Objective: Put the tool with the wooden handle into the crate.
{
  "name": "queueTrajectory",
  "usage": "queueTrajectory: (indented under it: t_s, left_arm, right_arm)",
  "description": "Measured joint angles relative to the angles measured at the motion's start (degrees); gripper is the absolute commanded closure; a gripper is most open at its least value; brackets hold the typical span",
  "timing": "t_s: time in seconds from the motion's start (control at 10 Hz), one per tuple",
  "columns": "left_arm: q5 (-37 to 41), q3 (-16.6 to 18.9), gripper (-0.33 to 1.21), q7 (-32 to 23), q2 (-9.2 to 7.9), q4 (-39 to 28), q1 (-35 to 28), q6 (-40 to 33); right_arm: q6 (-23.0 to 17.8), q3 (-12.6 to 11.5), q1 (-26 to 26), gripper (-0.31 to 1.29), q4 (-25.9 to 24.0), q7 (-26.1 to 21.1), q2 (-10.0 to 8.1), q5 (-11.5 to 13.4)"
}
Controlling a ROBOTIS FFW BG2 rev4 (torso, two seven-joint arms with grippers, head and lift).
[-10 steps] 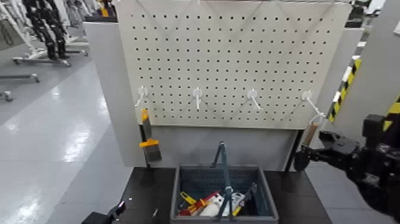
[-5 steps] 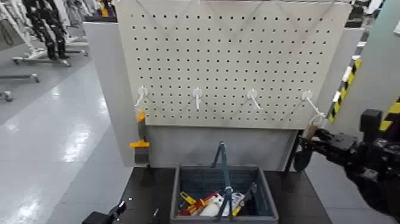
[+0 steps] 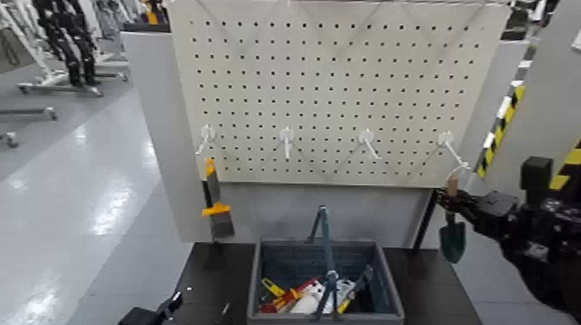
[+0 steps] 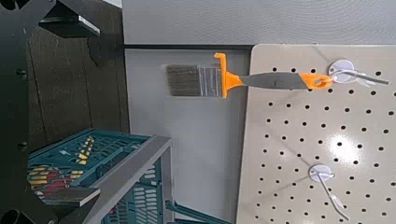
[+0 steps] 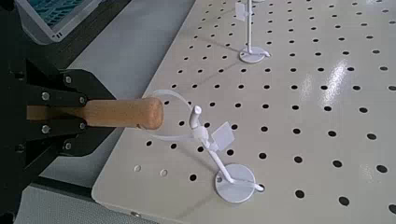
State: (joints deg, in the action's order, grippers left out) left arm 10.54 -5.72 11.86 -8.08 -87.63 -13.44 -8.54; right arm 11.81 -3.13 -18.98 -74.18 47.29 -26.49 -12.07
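Clamping the trowel (image 3: pixel 452 241) firmly by its wooden handle (image 5: pixel 140 113) in the right gripper (image 5: pixel 110 113) near a pegboard hook (image 5: pixel 234 183), with the left gripper (image 4: pixel 96 112) open near the crate (image 3: pixel 392 287).

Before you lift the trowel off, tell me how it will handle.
The trowel looks stiff, with its rigid wooden handle. Its smooth, rounded handle may twist in the right gripper. The loop at its end may drag and swing it.

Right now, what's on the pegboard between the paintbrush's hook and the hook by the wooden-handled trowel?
Just two white hooks with nothing hanging on them; otherwise that stretch is bare. The head view shows it.
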Motion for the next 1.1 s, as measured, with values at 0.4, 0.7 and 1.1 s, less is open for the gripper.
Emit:
queueTrajectory:
  t_s: [0.4, 0.7, 1.1]
  left_arm:
    - [0.0, 0.1, 0.11, 0.1, 0.00, 0.0, -0.1, 0.0]
    - [0.0, 0.1, 0.11, 0.1, 0.00, 0.0, -0.1, 0.0]
    - [0.1, 0.2, 0.11, 0.1, -0.01, 0.0, -0.1, 0.1]
  right_arm:
    - [0.0, -1.6, 1.6, 1.16, -2.0, 0.2, 0.60, -0.2]
    - [0.6, -3.7, 4.6, 1.16, -6.5, 0.2, 2.06, -0.6]
    - [1.7, -8.0, 9.4, 1.16, -14.9, 0.0, 4.65, -0.6]
